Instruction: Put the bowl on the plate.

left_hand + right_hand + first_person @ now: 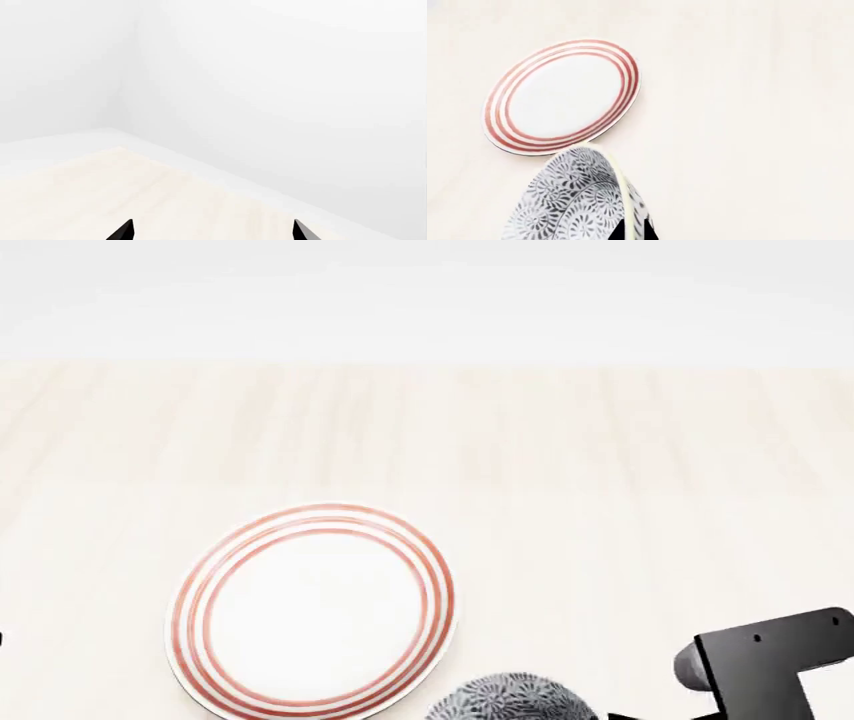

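The white plate (314, 608) with red rings lies flat on the pale wooden table, left of centre in the head view. The grey-blue flowered bowl (514, 700) shows at that view's bottom edge, just right of the plate and nearer to me. In the right wrist view my right gripper (633, 228) is shut on the bowl (567, 200), one fingertip inside its pale rim and one outside. The plate (560, 95) lies just beyond the bowl there. My left gripper (213, 230) is open, with only bare table between its fingertips.
Light wood table (601, 490) stretches out around the plate and back to a white wall. My right arm's black bracket (767, 665) sits at the head view's lower right. The left wrist view shows a table edge (220, 172) and a white wall corner (127, 100).
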Available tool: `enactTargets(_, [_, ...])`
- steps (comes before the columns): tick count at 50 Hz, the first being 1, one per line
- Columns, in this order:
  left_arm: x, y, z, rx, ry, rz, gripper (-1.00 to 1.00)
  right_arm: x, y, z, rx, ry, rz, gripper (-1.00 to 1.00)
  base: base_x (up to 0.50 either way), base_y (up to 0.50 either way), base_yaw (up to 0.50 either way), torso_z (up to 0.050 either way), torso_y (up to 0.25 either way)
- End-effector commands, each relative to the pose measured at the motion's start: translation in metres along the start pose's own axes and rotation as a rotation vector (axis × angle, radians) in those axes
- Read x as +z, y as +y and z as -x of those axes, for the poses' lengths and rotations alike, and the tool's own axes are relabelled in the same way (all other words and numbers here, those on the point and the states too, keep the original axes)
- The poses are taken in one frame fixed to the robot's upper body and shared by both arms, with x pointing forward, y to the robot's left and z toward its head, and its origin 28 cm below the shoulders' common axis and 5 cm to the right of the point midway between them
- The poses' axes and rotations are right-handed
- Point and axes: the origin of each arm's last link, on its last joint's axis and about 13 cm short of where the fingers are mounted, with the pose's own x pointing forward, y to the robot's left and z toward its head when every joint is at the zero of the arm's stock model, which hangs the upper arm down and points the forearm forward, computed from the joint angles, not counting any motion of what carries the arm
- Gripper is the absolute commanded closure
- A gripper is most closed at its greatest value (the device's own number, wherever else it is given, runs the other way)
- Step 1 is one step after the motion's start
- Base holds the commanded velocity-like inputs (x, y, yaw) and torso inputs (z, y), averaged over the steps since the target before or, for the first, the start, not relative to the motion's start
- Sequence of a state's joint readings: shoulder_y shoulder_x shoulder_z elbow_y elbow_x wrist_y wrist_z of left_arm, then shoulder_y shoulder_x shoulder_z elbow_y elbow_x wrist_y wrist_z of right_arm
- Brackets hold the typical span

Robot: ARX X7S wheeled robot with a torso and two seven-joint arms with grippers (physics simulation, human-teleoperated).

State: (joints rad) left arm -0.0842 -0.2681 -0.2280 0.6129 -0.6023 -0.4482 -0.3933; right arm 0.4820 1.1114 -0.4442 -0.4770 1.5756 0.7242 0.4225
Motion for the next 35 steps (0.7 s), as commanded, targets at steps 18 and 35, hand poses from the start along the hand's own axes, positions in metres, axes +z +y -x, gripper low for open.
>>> enactTargets(18, [0.002,0.0,0.002,-0.001,-0.002,0.008,-1.0,0.08,0.027,0.014,0.101,-0.493,0.181,1.0,0.0,0.0,0.0,0.0,0.0])
enactTargets(35, [0.005,0.002,0.002,0.001,-0.005,0.02,-1.0,0.112,0.006,-0.065,0.067,-0.492,-0.145,1.0,0.0,0.0,0.0,0.0,0.0])
